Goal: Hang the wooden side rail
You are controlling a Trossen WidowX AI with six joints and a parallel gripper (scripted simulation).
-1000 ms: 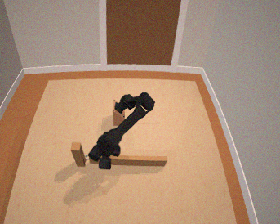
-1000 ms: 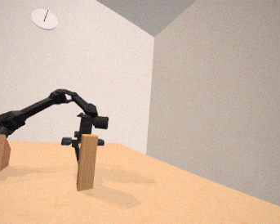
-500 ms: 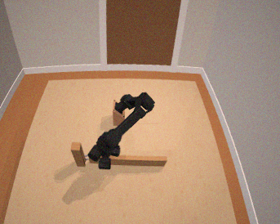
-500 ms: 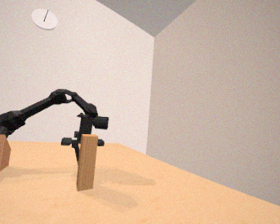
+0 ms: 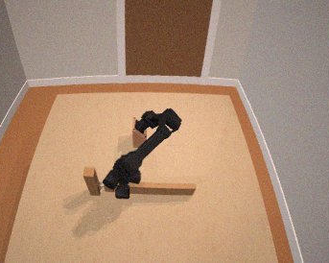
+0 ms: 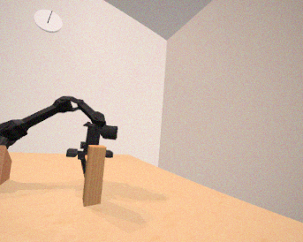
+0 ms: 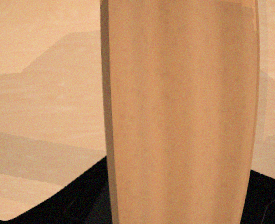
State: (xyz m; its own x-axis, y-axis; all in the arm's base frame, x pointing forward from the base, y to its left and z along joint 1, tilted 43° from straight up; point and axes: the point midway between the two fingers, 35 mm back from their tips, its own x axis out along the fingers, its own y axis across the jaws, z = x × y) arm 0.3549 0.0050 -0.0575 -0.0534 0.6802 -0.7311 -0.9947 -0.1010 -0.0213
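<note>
The rail [image 5: 164, 188] sloped up from the table [image 5: 220, 158], running from 3 o'clock toward the post [image 5: 91, 180] at 9 o'clock, its hooked end just beside the post; whether the hooks sat on the pins could not be told. The gripper [image 5: 117, 186] was clamped on the rail near that end, fingers part closed around the wood. The arm [image 5: 148, 144] reached back toward 1 o'clock. No writing could be read.

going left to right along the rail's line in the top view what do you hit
Headboard post → gripper, shut on the rail's near end → side rail running right to its far end.
</note>
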